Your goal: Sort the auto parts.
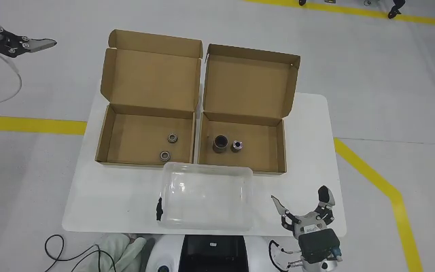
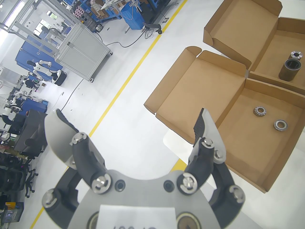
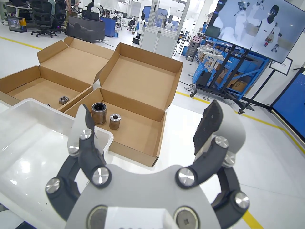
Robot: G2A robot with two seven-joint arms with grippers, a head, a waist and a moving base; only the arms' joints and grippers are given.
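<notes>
- Two open cardboard boxes sit side by side on the white worktop [image 1: 306, 129]. The left box [image 1: 129, 139] holds two bearings [image 1: 172, 137], and the right box [image 1: 262, 146] holds a dark sleeve [image 1: 221, 143] with a small bush [image 1: 236, 145] just beside it.
- A clear tray [image 1: 207, 165] lies at 6 o'clock of the boxes and appears bare, so the sorting looks all but finished.
- The right gripper [image 1: 299, 197] hangs at 5 o'clock of the worktop, fingers spread and gripping nothing.
- The left gripper [image 2: 129, 111] is out over the floor at 10 o'clock, also spread and empty.
- Likely hazard: the light tray may slide if the right gripper swings across at rim height.
- Likely hazard: the left arm, coming in, could catch the left box's raised lid and shove the box.
- Likely hazard: the sleeve, standing on end, may topple from a nudge, and the bearings could roll.
- The right wrist view shows the sleeve and bush upright with open bores, where the top view gives mere rings.
- The top view alone lays out the tray's whole outline.
</notes>
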